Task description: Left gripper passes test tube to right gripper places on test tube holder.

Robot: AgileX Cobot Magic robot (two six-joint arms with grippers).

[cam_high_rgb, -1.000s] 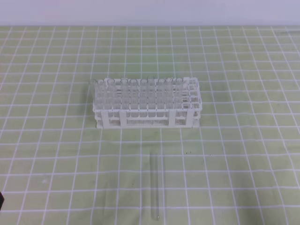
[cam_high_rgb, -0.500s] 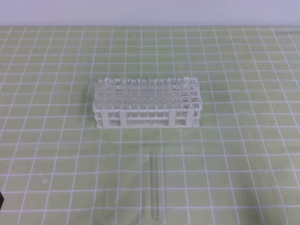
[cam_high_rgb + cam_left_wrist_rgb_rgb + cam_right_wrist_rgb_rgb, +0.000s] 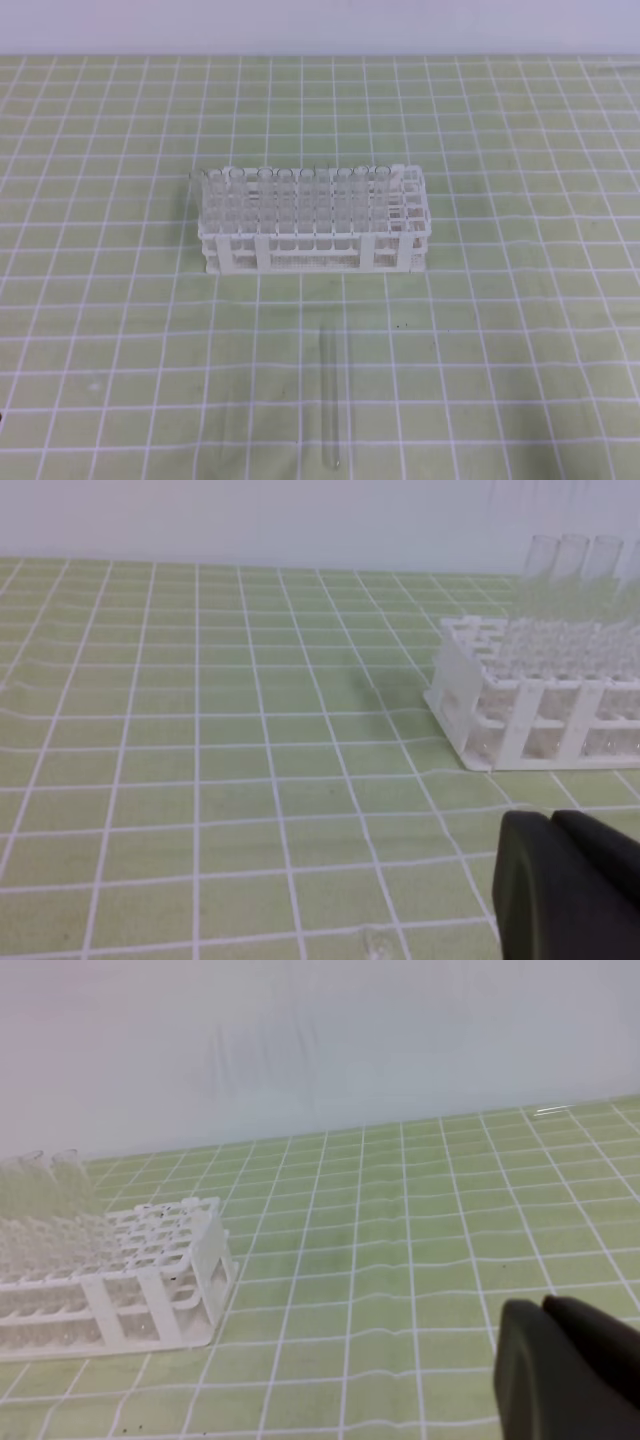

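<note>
The test tube [image 3: 330, 395] lies flat on the green grid mat, pointing away from me, in front of the test tube holder [image 3: 315, 222]. This white lattice rack holds several clear tubes; its right-hand columns are empty. No gripper touches either one, and neither arm shows in the high view. In the left wrist view the left gripper [image 3: 550, 820] is a black lump at the bottom right, fingers pressed together, with the holder [image 3: 500, 715] ahead on the right. In the right wrist view the right gripper [image 3: 542, 1305] looks shut too, and the holder [image 3: 150, 1275] is far left.
A green mat [image 3: 520, 330] with a white grid covers the table, and a pale wall [image 3: 320, 25] runs along the back. Open mat lies on both sides of the rack and around the lying tube.
A small black sliver at the lower left edge of the high view has slipped almost fully out of frame. The tube and rack have not moved.
</note>
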